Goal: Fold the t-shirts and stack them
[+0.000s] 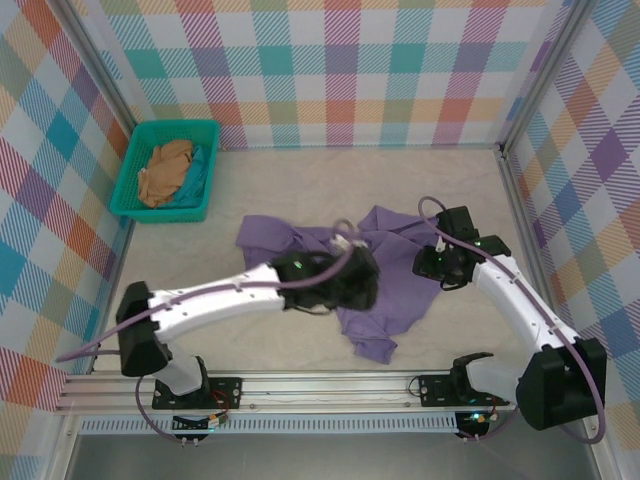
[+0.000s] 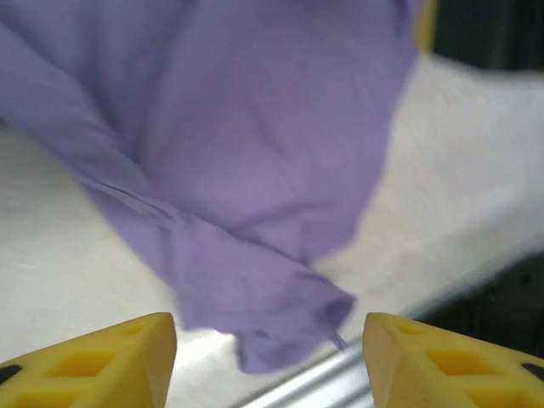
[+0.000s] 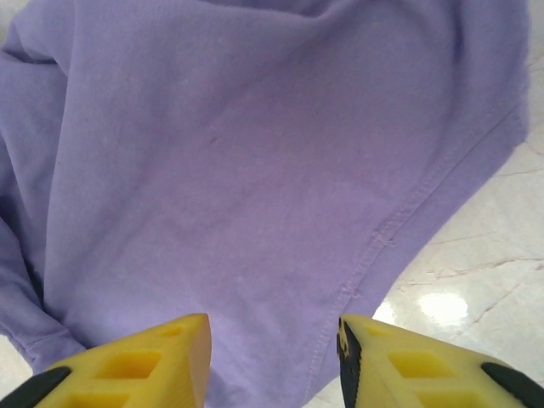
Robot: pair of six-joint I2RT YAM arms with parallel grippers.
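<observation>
Smooth pale table. A soft, wrinkled lavender t-shirt sprawls right of the teal plastic basket, its long axis slanting away from it toward the near edge. A crumpled tan t-shirt and a teal cloth partly fill the basket. The left gripper and right gripper hover above the lavender cloth, yellow fingers apart.

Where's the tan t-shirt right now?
From the top camera, the tan t-shirt sits in the teal basket at the far left corner of the table.
</observation>
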